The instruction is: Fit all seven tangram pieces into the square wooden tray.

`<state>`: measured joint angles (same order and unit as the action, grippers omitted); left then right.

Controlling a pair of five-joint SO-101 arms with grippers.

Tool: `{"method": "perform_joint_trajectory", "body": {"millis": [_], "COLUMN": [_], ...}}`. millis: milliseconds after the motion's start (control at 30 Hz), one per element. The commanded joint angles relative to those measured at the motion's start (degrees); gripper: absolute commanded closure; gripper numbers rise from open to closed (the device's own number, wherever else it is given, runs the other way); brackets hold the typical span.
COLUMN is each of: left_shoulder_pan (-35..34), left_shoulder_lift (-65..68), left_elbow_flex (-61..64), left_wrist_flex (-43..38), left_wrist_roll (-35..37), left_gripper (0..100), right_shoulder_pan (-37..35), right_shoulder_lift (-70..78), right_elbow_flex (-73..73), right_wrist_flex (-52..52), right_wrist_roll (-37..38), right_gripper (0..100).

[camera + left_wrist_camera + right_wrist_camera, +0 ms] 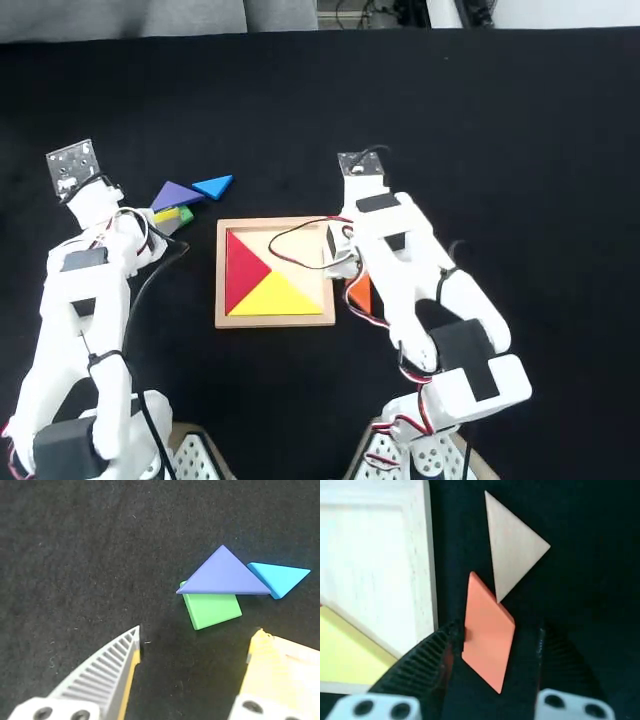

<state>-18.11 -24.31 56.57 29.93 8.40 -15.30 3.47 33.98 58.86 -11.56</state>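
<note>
Green piece lies partly under purple triangle.

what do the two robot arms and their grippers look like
The left arm and right arm are white, with black motor blocks and red and black wires. The left gripper has one ribbed grey finger and one yellow; the right gripper has ribbed black fingers.

White-shelled left arm and right arm, black motor blocks, red and black cables looping between joints (left hand: ribbed grey finger, yellowish partner).
</note>
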Motion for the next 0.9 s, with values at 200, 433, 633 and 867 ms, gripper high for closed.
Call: {"method": "perform_joint_trajectory", "body": {"millis": [200,433,633,867], "left_shoulder_pan": [-0.3,-0.3,-0.3,-0.3], "left_shoulder_lift": [-1.6,-1.4,-1.4,-1.5], "left_elbow_flex": [-1.1,-1.1,-1.1,-1.1], "left_wrist_flex": [0.0,0.0,0.0,0.0], "left_wrist_roll": [0.6,0.9,0.9,0.9], "left_gripper": [66,66,66,66], "right_shoulder_pan": [-0.1,-1.8,-1.8,-1.8], "right_shoulder_lift": [0.7,0.7,0.3,-1.4], "right_elbow_flex": [-2.4,-2.4,-2.4,-2.8], "right_wrist_flex": [-0.4,-0.4,-0.4,0.8], "right_wrist_roll": [-0.3,-0.2,0.1,0.2], "right_gripper": [76.6,86.5,92.2,92.4]}}
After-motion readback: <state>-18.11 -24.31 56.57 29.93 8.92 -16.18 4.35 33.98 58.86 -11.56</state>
